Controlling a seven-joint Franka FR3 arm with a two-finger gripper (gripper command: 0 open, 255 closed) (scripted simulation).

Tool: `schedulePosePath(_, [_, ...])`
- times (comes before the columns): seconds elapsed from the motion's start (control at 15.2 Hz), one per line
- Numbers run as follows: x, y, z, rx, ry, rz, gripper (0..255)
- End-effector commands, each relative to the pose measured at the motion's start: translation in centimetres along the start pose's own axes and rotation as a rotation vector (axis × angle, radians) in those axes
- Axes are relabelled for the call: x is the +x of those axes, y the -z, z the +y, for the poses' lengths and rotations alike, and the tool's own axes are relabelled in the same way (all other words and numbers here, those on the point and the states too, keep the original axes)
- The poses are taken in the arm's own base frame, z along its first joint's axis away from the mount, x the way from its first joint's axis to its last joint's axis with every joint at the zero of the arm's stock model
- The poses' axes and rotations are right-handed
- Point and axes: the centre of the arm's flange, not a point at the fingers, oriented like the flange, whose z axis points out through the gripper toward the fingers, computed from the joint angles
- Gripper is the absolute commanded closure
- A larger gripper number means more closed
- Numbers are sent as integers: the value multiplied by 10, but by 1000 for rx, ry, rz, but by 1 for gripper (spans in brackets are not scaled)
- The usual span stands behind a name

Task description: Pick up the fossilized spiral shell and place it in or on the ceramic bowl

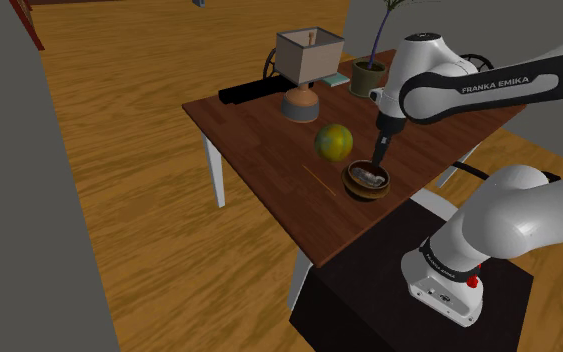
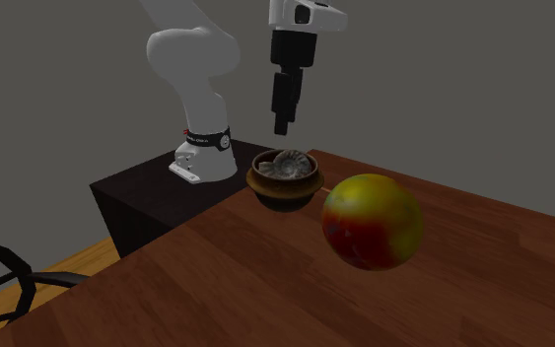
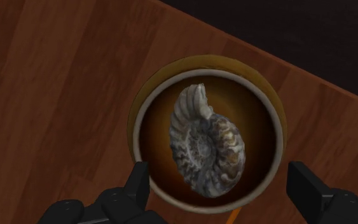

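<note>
A grey ribbed spiral shell lies inside a brown bowl with a pale rim, near the table edge closest to the stand. The shell rests in the bowl in the second exterior view too, and the bowl with the shell sits below the hand in the shoulder view. My black gripper hovers a little above the bowl, open, its fingers apart on either side of the shell and touching nothing. The gripper hangs just above the bowl's rim.
A yellow-green and red apple sits on the wooden table beside the bowl. A table lamp, a potted plant and a flat black object stand at the far side. The dark stand borders the table edge.
</note>
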Motion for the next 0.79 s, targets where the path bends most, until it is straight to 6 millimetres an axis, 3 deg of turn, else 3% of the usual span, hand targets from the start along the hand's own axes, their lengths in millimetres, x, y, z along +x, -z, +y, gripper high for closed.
schedulePosePath(0.0, [0,0,0,0,0,0,0])
schedulePosePath(0.26, [0,50,0,0,0,0,0])
schedulePosePath(0.73, [0,50,0,0,0,0,0])
